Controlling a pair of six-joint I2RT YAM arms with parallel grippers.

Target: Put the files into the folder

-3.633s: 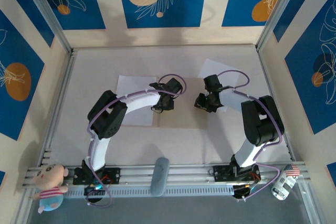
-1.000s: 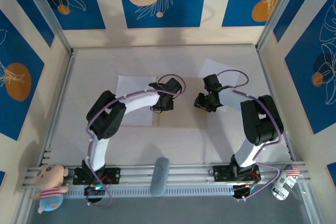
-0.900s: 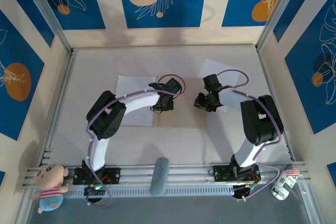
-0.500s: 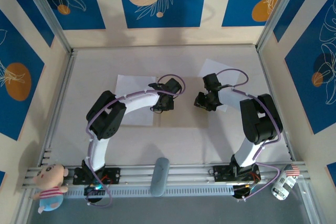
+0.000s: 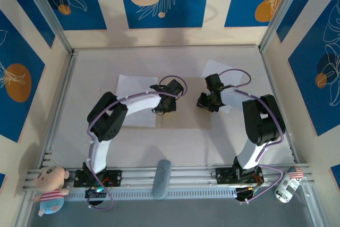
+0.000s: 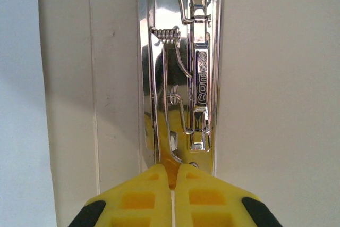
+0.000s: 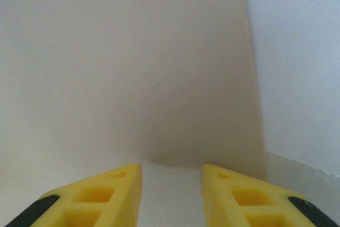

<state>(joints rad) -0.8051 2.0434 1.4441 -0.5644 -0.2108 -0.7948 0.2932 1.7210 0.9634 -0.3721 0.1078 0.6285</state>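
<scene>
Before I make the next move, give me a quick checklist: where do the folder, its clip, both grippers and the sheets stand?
1. folder lying open on the table: ok.
2. left gripper shut at the near end of the metal clip: ok.
3. Clip actually pinched between its fingers: cannot tell.
4. right gripper open, nothing between its fingers, above the folder panel: ok.
5. Files inside the folder: not ok; one white sheet lies on its left panel, the other sheet by the right gripper.

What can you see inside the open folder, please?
A chrome spring clip runs along the spine of the folder, with the left gripper shut at its near end. A white sheet lies on the left panel, the right panel looks bare; anything beneath the clip is hidden.
</scene>
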